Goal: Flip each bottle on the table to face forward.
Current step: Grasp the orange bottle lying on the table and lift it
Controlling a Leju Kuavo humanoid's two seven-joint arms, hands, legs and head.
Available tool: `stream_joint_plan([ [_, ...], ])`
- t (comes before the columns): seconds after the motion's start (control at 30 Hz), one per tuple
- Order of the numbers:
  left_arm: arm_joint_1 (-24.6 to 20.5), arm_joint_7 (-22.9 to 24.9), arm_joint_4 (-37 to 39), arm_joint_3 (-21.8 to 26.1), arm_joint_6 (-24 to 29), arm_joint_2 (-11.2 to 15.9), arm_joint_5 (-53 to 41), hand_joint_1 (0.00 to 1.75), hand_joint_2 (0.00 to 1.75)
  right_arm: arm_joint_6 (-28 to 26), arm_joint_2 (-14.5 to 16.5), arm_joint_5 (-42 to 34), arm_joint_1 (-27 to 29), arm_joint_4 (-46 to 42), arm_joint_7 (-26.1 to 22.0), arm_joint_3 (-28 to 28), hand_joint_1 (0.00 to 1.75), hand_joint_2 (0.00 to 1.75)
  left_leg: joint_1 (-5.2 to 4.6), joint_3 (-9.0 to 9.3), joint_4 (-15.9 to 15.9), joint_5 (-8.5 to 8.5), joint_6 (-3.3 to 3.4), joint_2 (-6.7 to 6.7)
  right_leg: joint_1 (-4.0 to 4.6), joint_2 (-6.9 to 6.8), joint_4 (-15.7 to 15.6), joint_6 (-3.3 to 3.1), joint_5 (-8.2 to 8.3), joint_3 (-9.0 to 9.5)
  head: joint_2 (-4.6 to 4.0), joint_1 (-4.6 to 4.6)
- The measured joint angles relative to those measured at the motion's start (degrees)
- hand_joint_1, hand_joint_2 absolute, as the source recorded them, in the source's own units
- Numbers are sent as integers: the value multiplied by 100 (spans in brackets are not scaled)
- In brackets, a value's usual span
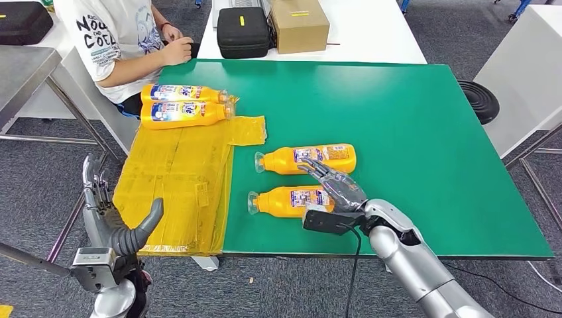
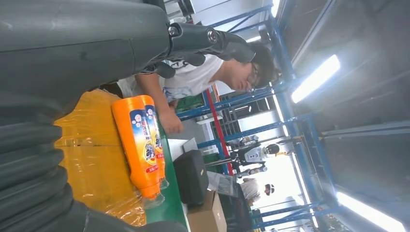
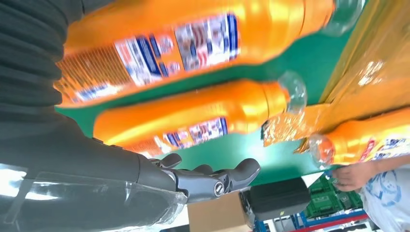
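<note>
Four orange bottles lie on their sides. Two rest on the green table: the farther bottle (image 1: 306, 159) (image 3: 193, 116) and the nearer bottle (image 1: 286, 201) (image 3: 188, 48), caps pointing left and label sides up. My right hand (image 1: 333, 186) (image 3: 208, 178) hovers over the nearer bottle's base end, fingers stretched toward the farther one and holding nothing. Another two bottles (image 1: 182, 93) (image 1: 182, 113) (image 2: 142, 145) lie side by side on the yellow plastic sheet (image 1: 179, 179) at the far left. My left hand (image 1: 109, 215) is open, raised beyond the table's front left corner.
A person in a white shirt (image 1: 122, 33) (image 2: 203, 72) sits at the far left corner, a hand (image 3: 353, 175) close to the bottles on the sheet. A black case (image 1: 242, 31) (image 2: 191, 176) and a cardboard box (image 1: 299, 24) stand on the white table behind.
</note>
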Motion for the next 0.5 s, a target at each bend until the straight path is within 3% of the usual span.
stream_joint_plan([
  [0.5,57,2,106,10,-533,-243,-172,0,175,-321,22,508,752,-190,424,-270,0,175,0,2,0,0,1,-1,0,0,0,0,0,2,0,-1],
])
